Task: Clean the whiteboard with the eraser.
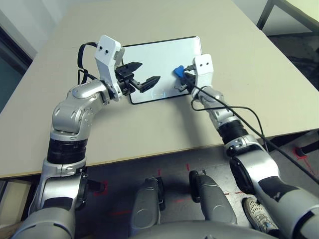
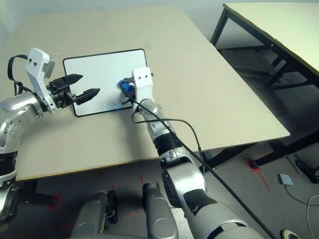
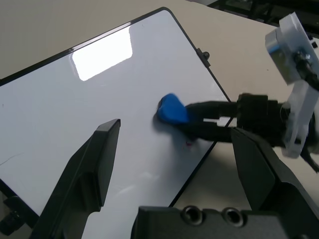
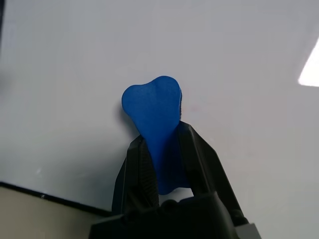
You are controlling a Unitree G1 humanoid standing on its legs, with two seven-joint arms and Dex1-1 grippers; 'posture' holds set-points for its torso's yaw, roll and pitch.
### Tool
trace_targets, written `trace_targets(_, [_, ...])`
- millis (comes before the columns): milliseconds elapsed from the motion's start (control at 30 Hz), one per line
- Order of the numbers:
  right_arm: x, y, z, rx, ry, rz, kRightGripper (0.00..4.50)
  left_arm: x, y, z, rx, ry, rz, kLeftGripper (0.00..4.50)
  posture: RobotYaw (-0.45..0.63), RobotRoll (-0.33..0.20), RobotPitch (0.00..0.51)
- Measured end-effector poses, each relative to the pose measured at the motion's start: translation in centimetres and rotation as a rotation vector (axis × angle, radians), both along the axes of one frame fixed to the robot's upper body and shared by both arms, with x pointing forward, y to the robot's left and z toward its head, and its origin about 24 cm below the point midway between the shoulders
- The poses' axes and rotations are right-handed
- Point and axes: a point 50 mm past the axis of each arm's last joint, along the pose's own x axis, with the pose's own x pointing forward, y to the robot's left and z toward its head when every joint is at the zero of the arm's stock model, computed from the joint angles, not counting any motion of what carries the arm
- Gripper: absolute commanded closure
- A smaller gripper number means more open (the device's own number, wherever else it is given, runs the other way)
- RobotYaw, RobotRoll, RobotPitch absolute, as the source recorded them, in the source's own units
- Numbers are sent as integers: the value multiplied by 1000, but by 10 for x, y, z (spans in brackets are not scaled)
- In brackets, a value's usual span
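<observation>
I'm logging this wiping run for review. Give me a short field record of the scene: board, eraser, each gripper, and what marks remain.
whiteboard: flat on the beige table, black frame
eraser: blue, over the board's right part
right gripper: shut on the eraser, low over the board
left gripper: open, holds nothing, over the board's left part
marks: a tiny red speck beside the eraser; the faint bluish shape near the board's front edge is only a reflection
</observation>
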Motion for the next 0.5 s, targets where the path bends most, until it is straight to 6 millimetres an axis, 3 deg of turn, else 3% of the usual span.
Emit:
trace_targets(233, [-3, 5, -3, -10, 10, 22, 3685, 0, 0, 0, 0, 5, 4, 0, 58, 0, 200])
trace_targets(500, [6, -18, -1, -45, -22, -84, 3685, 0, 0, 0, -1, 9, 7, 0, 47, 0, 204])
